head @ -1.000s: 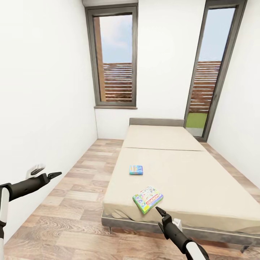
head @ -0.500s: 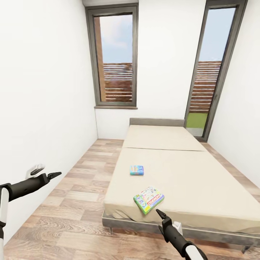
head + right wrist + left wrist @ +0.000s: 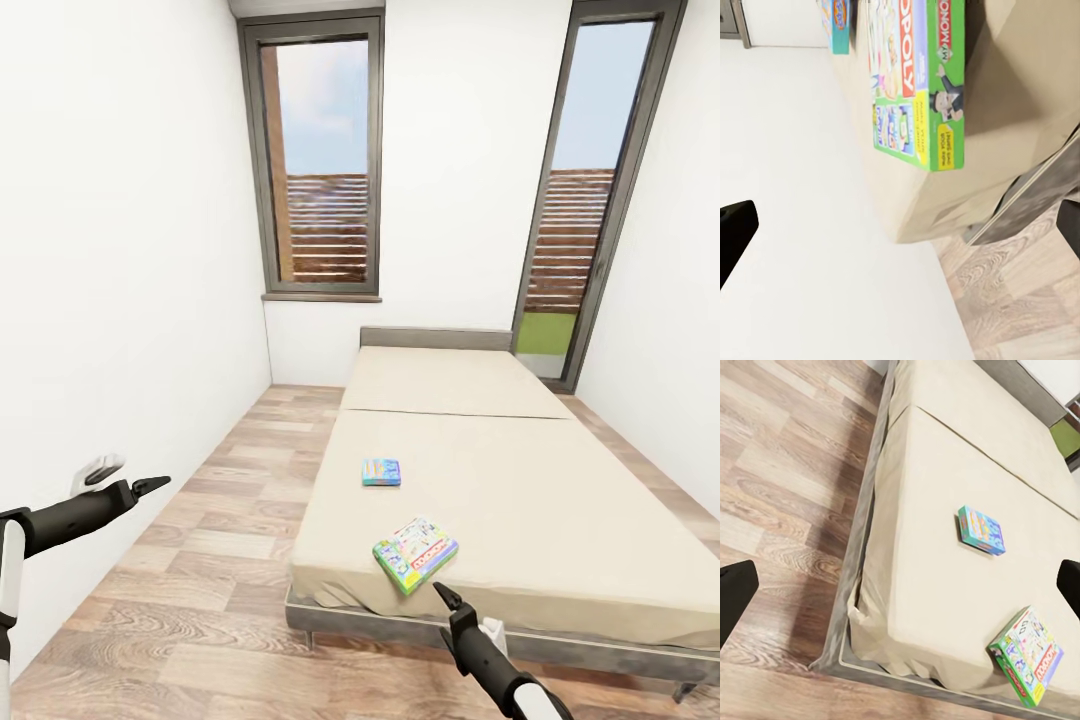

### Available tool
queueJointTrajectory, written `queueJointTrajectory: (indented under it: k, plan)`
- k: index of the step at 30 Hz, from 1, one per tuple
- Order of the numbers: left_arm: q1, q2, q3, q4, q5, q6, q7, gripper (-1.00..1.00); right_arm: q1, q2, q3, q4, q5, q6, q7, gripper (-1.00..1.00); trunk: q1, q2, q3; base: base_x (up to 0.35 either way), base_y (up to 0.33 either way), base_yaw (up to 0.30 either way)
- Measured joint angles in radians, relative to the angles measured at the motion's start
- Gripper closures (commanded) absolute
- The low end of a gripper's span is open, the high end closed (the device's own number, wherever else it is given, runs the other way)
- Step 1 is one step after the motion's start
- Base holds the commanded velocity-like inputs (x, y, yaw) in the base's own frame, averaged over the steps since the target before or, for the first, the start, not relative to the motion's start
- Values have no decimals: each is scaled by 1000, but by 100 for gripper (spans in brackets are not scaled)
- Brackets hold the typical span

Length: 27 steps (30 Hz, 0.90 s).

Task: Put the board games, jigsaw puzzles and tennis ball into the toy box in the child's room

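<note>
Two board games lie on the beige bed (image 3: 560, 480). A small blue one (image 3: 380, 472) (image 3: 982, 530) sits mid-mattress, and a green Monopoly box (image 3: 415, 553) (image 3: 1026, 655) (image 3: 913, 82) lies by the bed's near corner. My right gripper (image 3: 445, 597) hovers open just in front of the bed's foot edge, a short way short of the green box and holding nothing. Far to the left, my left gripper (image 3: 150, 485) is open over the floor next to the wall and is empty. The table, toy box, jigsaw puzzles and tennis ball are out of view.
A white wall (image 3: 120, 300) runs close along the left. A strip of wood-plank floor (image 3: 220, 520) lies between it and the bed. Two tall windows (image 3: 322, 160) with brown slats stand behind the grey headboard (image 3: 435, 337).
The whole view has shifted slightly, so the camera moved. My right gripper sits a little lower in the picture than a second ago. The left arm has not moved.
</note>
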Motion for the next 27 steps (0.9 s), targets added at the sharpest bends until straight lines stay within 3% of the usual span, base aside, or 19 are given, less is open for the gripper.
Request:
queueJointTrajectory:
  k: [3,16,21,27]
  plan:
    - [0,1,0,0,0,0,0,-100,0,0,-8,0,0,0,0,-100,0,0,0,1,1,0]
    - [0,1,0,0,0,1,0,-100,0,0,-23,1,0,0,0,-100,50,-91,-41,0,0,0]
    - [0,1,0,0,0,0,-1,-100,0,0,-24,1,0,0,0,-100,50,-91,-41,0,0,0]
    - [0,2,0,0,0,0,-1,-100,0,0,-24,1,0,-1,0,-100,73,-133,-59,0,0,0]
